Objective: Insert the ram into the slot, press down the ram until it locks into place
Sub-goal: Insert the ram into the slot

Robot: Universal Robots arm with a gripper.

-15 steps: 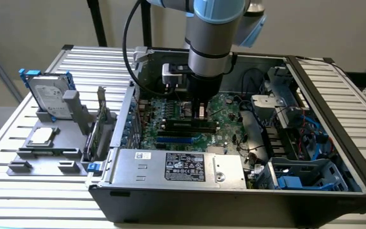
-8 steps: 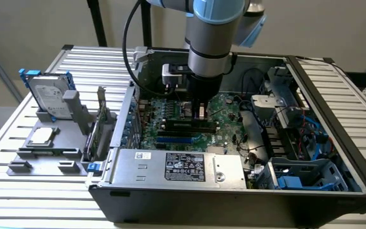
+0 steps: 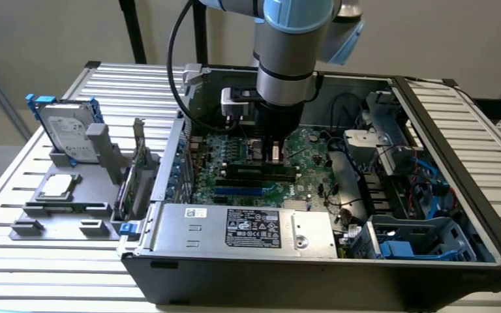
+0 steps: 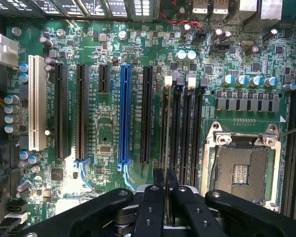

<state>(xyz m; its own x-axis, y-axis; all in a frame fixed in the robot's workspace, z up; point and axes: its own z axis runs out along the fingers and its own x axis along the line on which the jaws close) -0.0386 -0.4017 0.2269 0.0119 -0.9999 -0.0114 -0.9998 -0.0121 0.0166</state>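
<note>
In the wrist view my gripper (image 4: 165, 183) is shut on the ram (image 4: 166, 143), which appears edge-on as a thin upright strip between the black fingers (image 4: 157, 197). The strip lies along the leftmost of several parallel black memory slots (image 4: 182, 133) with pale end clips, beside the processor socket. Whether the ram touches the slot I cannot tell. In the exterior view the gripper (image 3: 273, 153) hangs straight down inside the open computer case, just above the black slots (image 3: 259, 173) on the green motherboard.
A blue socket (image 4: 124, 113), black expansion sockets (image 4: 81, 113) and a white one (image 4: 37, 103) lie alongside. The processor socket (image 4: 241, 170) sits close by. In the case, a power supply (image 3: 242, 226) and cables (image 3: 364, 163) flank the board. A hard drive (image 3: 66, 129) stands outside.
</note>
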